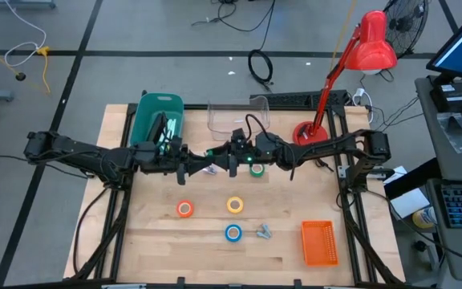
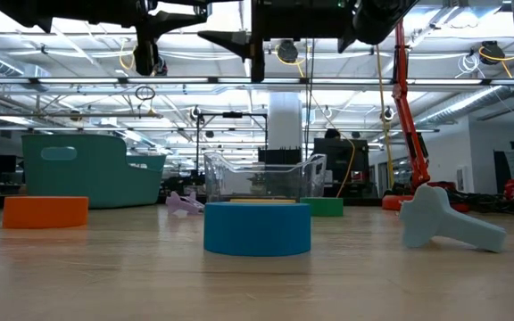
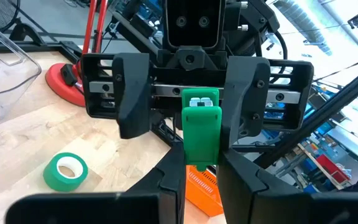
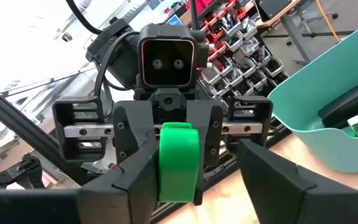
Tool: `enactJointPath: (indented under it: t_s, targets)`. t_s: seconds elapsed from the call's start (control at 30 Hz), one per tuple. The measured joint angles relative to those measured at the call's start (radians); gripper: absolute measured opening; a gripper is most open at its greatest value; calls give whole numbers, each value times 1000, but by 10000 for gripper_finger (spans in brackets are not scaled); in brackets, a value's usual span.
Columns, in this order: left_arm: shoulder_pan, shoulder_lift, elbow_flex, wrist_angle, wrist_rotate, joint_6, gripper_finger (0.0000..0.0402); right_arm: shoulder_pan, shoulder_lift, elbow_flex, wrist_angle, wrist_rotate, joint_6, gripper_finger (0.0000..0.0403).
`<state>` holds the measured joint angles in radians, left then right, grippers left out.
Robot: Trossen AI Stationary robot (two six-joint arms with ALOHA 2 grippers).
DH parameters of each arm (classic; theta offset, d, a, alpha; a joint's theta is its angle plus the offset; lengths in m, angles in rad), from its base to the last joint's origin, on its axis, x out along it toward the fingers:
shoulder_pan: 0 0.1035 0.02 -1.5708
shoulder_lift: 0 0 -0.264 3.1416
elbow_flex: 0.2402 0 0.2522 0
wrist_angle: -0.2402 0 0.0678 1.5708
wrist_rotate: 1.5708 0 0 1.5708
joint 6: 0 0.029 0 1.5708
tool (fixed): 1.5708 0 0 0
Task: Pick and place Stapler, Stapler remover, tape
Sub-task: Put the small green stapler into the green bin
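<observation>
Carefully, our left gripper (image 4: pixel 178 182) squeezed the green stapler (image 3: pixel 202 140) (our right gripper (image 3: pixel 191 118) hung open); we needed to back off straight.

Both arms reach inward above the tabletop's middle, wrists level, grippers facing each other. The left gripper (image 4: pixel 179 165) is clamped; the right gripper's (image 3: pixel 201 127) fingers stand parted.

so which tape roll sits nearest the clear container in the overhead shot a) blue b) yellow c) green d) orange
c, the green tape lies just in front of the clear container, while the orange tape, yellow tape and blue tape lie farther out.
</observation>
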<state>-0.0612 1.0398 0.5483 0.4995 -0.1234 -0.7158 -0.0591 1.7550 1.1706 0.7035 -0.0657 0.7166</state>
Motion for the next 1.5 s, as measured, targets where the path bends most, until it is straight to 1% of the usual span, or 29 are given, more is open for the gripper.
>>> enactJointPath:
  t_s: [0.17, 0.3, 0.5, 0.63, 0.7, 0.77, 0.9, 1.03, 1.17, 1.27, 1.37, 1.5]
  targets:
    - [0, -1, 4, -25, 0, 0, 67, -19, 3, -1, 33, -24, -15, 223]
    - [0, -1, 4, -37, 0, 0, 67, -41, 3, -1, 51, -43, -14, 222]
    - [0, 0, 3, -100, 3, -1, 67, -79, 0, -1, 117, -68, -4, 220]
    - [17, -4, 3, -168, -4, -2, 67, -124, -38, 0, 63, -100, -47, 219]
    - [39, -17, 2, -215, -5, -4, 67, -154, -58, 0, -13, -135, -79, 219]
    - [61, -37, 1, -259, -7, -5, 67, -184, -83, -1, -133, -172, -106, 218]
    - [116, -101, 1, -356, -14, -5, 67, -224, -131, -1, -404, -171, -194, 210]
    - [179, -179, 0, -486, -80, -1, 67, -230, -161, -1, -620, -121, -286, 194]
    - [255, -245, 0, -614, -169, -19, 67, -215, -188, 0, -756, -88, -353, 160]
    - [317, -268, 0, -696, -215, -35, 67, -204, -196, -1, -852, -92, -395, 127]
    - [387, -269, -1, -782, -239, -68, 67, -195, -199, 0, -942, -93, -430, 98]
    - [485, -249, -1, -888, -242, -134, 67, -194, -197, -1, -1034, -94, -434, 74]
